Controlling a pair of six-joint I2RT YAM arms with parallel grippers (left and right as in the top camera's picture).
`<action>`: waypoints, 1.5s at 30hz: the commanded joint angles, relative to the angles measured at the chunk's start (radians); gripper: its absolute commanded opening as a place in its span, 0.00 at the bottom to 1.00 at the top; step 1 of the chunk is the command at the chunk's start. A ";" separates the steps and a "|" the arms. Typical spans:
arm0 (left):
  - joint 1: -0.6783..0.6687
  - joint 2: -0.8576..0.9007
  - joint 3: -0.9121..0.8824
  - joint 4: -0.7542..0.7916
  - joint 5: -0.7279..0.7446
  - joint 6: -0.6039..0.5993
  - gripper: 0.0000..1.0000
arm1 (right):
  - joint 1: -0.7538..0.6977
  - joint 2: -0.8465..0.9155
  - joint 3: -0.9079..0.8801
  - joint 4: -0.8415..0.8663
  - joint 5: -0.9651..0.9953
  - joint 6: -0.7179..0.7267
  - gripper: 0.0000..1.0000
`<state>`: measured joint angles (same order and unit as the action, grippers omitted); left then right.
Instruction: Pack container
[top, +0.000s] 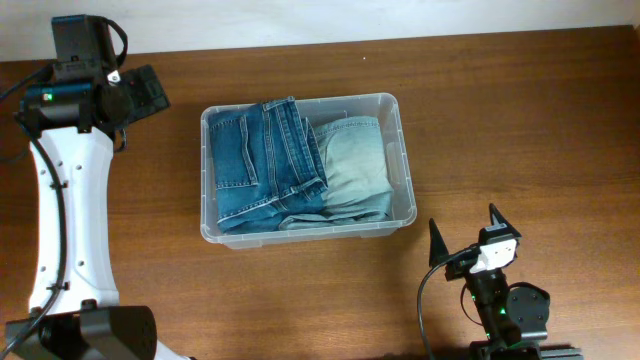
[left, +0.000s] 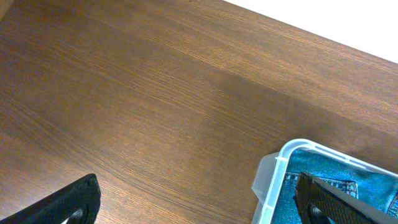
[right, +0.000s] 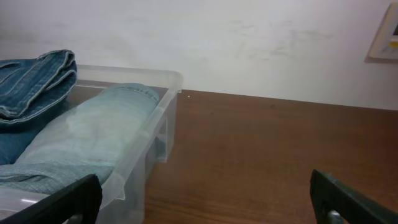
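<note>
**Overhead and wrist views, packing task.** The container (top: 330, 100) sits mid-table (top: 540, 120), long side across the overhead view, between the two arms. It holds two folded garments side by side: dark jeans (top: 262, 160) toward the left arm and light jeans (top: 355, 165) toward the right. Together they cover nearly all of its floor. No loose item shows on the table, so the packing appears close to its end.

The left gripper (left: 199, 208) hangs beside the container's far-left corner, fingers spread fully and empty. The right gripper (top: 467, 238) stands off the near-right corner, likewise wide open with nothing between its fingers.

**Hazards, as judged.**
- In the right wrist view the dark jeans rise above the rim. A downward press to settle them could catch a fold and drag it over the wall.
- In the left wrist view one left finger appears in line with the rim's corner. A descent from here could strike the plastic.
- The container looks light and unanchored. A sideways push on either wall would probably slide or tip it rather than compress the cloth.
</note>
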<state>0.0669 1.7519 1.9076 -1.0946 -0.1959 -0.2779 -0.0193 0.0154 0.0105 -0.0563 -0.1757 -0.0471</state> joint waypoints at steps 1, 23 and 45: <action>0.002 0.001 0.002 0.002 -0.011 0.002 0.99 | -0.008 -0.012 -0.005 -0.004 -0.023 0.010 0.99; 0.001 0.001 0.002 0.002 -0.011 0.002 0.99 | -0.008 -0.012 -0.005 -0.004 -0.023 0.010 0.99; -0.013 -0.370 -0.154 -0.253 -0.010 0.002 0.99 | -0.008 -0.012 -0.005 -0.004 -0.023 0.010 0.99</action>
<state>0.0589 1.4609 1.8252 -1.3457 -0.1963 -0.2775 -0.0193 0.0154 0.0105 -0.0559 -0.1791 -0.0471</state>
